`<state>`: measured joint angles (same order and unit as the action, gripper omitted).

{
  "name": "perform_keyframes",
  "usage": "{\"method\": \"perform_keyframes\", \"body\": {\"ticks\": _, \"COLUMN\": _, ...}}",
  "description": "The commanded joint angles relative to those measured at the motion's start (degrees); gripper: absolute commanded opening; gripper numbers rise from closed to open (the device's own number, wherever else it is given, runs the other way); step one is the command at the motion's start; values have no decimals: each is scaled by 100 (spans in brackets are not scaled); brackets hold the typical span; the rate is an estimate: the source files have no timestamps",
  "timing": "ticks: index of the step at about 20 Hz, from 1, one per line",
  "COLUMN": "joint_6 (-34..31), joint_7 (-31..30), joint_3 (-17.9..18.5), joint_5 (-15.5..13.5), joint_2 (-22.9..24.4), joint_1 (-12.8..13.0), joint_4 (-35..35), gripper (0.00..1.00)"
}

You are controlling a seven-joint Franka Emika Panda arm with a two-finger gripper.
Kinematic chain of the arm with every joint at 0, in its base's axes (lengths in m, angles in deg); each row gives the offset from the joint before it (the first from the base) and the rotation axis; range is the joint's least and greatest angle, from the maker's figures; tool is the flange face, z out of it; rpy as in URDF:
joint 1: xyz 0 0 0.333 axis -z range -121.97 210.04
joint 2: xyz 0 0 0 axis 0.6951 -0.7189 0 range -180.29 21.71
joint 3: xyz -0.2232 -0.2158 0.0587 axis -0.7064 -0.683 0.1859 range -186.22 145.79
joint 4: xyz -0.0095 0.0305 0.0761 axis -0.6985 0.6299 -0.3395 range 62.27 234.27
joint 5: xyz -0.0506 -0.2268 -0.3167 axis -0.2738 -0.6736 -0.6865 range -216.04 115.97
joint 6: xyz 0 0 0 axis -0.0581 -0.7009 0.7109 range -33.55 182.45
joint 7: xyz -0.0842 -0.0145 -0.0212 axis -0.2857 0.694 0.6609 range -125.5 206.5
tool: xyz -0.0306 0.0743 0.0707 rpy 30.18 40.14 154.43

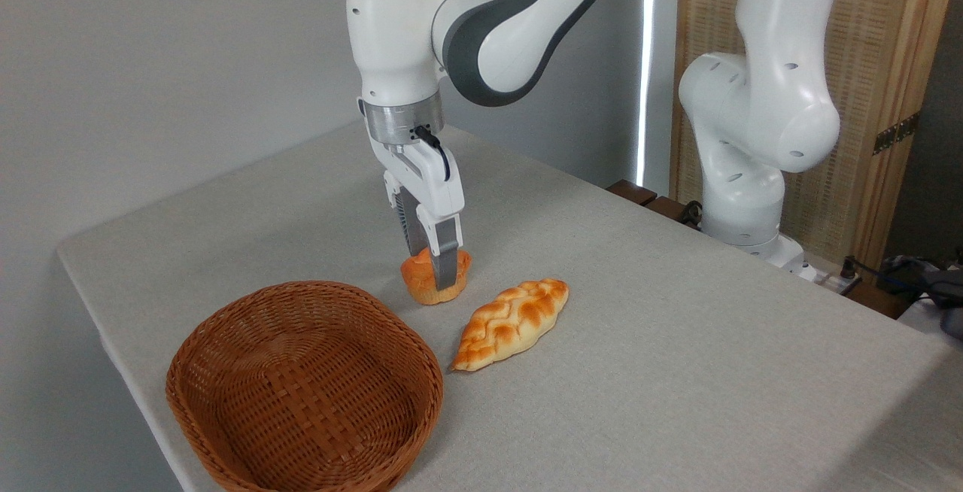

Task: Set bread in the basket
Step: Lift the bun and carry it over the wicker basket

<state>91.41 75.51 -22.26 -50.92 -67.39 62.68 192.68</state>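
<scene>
I am looking at the gripper (435, 272) coming straight down over the bread (435, 276) — the small round muffin-shaped bun with the cracked orange-brown top — and its fingers (447, 259) are straddling the bun's sides, though I cannot tell whether they have closed in against it or whether I have any hold on it yet. The bun is sitting on the table (677, 341) near the middle of the surface, its pale base apparently resting on the cloth, so I am reading the lift as not yet made. The wicker basket (226, 341) is waiting empty toward the front left corner, just beside the bun, and the braided loaf (511, 323) is lying close on the bun's right — not the piece I am after. By my reckoning I am only at the grasp: raising the bun, carrying it across over the basket rim and letting go are all left to do.
</scene>
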Motion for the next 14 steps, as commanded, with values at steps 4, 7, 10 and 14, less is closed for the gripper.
{"method": "perform_keyframes", "body": {"ticks": 4, "joint_6": 102, "joint_7": 111, "joint_3": 20, "joint_5": -105, "joint_2": 85, "joint_1": 34, "joint_4": 68, "gripper": 39}}
{"method": "perform_keyframes", "body": {"ticks": 7, "joint_6": 32, "joint_7": 112, "joint_3": 20, "joint_5": -114, "joint_2": 198, "joint_1": 25, "joint_4": 24, "gripper": 35}}
{"method": "perform_keyframes", "body": {"ticks": 10, "joint_6": -616, "joint_7": 94, "joint_3": 29, "joint_5": -166, "joint_2": 208, "joint_1": 8, "joint_4": -483, "gripper": 35}}
{"method": "perform_keyframes", "body": {"ticks": 14, "joint_6": -1304, "joint_7": 94, "joint_3": 318, "joint_5": -640, "joint_2": -318, "joint_1": -150, "joint_4": -2012, "gripper": 35}}
